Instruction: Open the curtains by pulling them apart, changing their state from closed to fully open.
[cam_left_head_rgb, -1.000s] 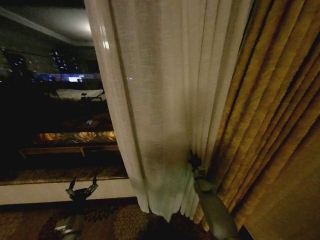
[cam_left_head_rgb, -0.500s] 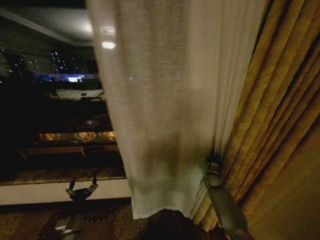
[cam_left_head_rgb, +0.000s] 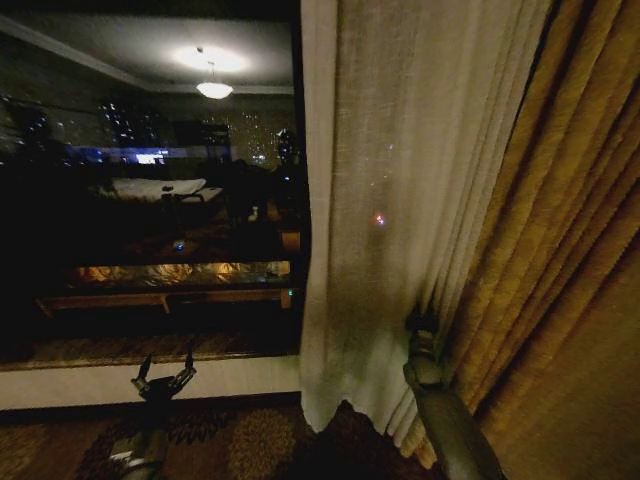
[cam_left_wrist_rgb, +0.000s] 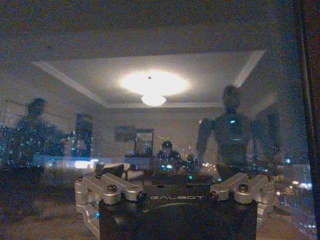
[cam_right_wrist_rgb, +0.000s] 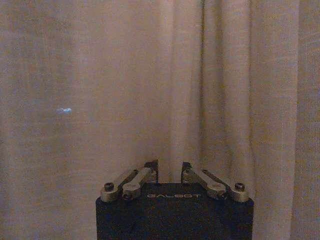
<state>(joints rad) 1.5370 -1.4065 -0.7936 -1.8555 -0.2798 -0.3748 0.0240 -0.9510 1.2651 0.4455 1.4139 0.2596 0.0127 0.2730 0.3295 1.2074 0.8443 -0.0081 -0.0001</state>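
One sheer cream-white panel of the curtains (cam_left_head_rgb: 390, 200) hangs bunched right of centre in the head view, its free edge beside the dark window. My right gripper (cam_left_head_rgb: 420, 325) is low in the panel's folds, close to the golden drape. In the right wrist view the right gripper (cam_right_wrist_rgb: 169, 172) has its fingers slightly parted in front of the sheer curtain (cam_right_wrist_rgb: 100, 90). My left gripper (cam_left_head_rgb: 165, 380) stands open and empty, low in front of the window sill, well apart from the fabric.
A thick golden-yellow drape (cam_left_head_rgb: 570, 250) hangs along the right side. The bare window glass (cam_left_head_rgb: 150, 200) takes up the left, reflecting a ceiling lamp and the room. A white sill (cam_left_head_rgb: 90, 385) runs below it, with patterned carpet (cam_left_head_rgb: 240, 440) underneath.
My right gripper has moved right with the sheer curtain in it. The panel's free edge swept right and uncovered more window. The left arm has stayed still.
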